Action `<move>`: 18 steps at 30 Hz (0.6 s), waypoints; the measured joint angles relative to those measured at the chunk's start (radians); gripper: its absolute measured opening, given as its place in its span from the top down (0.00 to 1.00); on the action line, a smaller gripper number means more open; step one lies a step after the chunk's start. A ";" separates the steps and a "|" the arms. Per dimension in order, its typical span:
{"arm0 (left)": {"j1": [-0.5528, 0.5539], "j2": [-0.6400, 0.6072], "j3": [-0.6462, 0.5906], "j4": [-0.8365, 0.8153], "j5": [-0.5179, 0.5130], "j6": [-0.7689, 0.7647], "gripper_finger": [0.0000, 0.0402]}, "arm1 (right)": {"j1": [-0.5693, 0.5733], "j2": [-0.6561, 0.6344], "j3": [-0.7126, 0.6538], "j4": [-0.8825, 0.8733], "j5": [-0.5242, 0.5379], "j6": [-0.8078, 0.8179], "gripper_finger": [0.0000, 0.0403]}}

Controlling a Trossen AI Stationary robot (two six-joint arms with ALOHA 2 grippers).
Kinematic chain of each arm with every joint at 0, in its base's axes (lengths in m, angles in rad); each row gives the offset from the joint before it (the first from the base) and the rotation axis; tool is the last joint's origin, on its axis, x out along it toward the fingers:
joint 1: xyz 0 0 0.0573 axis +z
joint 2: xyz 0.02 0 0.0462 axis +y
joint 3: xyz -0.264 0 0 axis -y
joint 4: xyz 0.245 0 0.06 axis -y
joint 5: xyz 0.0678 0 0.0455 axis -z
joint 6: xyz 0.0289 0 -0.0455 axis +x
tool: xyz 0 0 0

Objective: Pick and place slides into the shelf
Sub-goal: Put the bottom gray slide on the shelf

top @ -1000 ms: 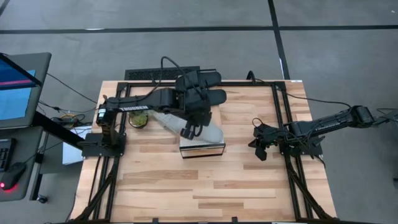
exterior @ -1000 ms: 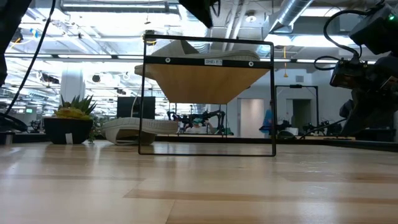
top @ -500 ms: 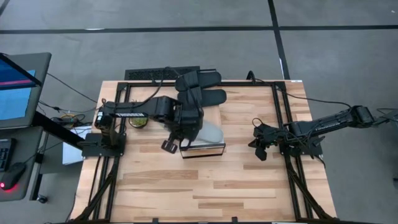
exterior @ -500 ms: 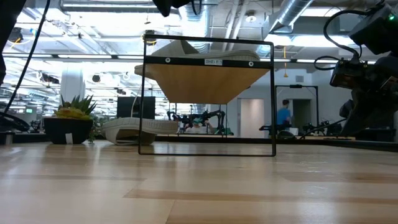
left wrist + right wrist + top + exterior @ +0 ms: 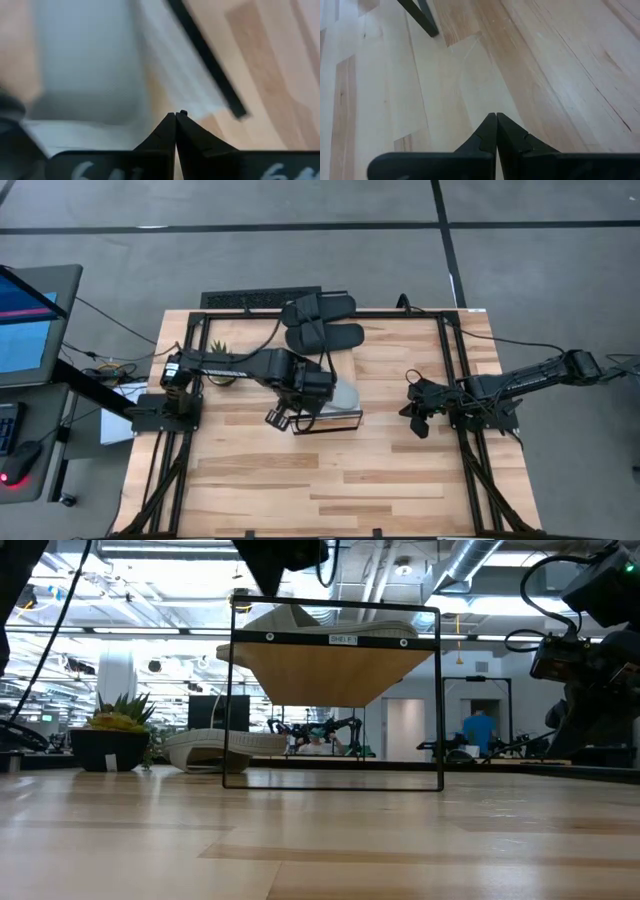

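Left gripper: the left gripper (image 5: 279,418) hung above the shelf's left front corner, its fingers pressed together with nothing between them; in the left wrist view the left gripper (image 5: 175,116) showed the two dark tips meeting.
Shelf: the shelf (image 5: 340,420) sat just to the right of and below the left gripper, its black front edge facing the near side of the table; in the low view the shelf (image 5: 335,610) showed as a dark frame with a tilted wooden board inside.
Pale slide on shelf: a pale grey-green slide (image 5: 342,394) lay on top of the shelf, just beyond and right of the left gripper.
Second pale slide: another pale slide (image 5: 205,750) lay on the table behind the shelf's left side in the low view; from above the left arm hid it.
Black slides: two black slides (image 5: 322,323) lay side by side at the far edge of the table, well beyond the left gripper.
Plant: a small potted plant (image 5: 112,735) stood to the left of the left gripper, near the arm's base.
Right gripper: the right gripper (image 5: 417,420) waited well to the right of the shelf, clenched and empty, low over bare table (image 5: 470,75).
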 joint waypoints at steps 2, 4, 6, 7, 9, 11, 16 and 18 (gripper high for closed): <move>0.011 0.000 0.000 0.018 -0.009 0.001 1.00 | 0.000 0.000 0.000 0.003 0.000 0.000 1.00; 0.016 0.010 0.001 0.031 -0.033 0.005 1.00 | 0.000 0.000 0.000 0.005 0.000 0.000 1.00; 0.017 0.026 0.001 0.038 -0.049 0.007 1.00 | 0.000 0.000 0.000 0.004 0.000 0.000 1.00; 0.017 0.040 0.000 0.038 -0.049 0.007 1.00 | 0.000 0.000 0.000 0.004 0.000 0.000 1.00; 0.018 0.067 0.000 0.039 -0.049 0.013 1.00 | 0.000 0.000 0.000 0.004 0.000 0.000 1.00; 0.019 0.091 0.001 0.034 -0.064 0.018 1.00 | 0.000 0.000 0.000 0.005 0.000 0.001 1.00; 0.029 0.099 0.001 0.080 -0.095 0.039 1.00 | 0.000 0.000 0.000 0.003 0.000 0.001 1.00; 0.038 0.099 0.011 0.099 -0.099 0.034 1.00 | 0.000 0.000 0.000 0.004 0.000 0.001 1.00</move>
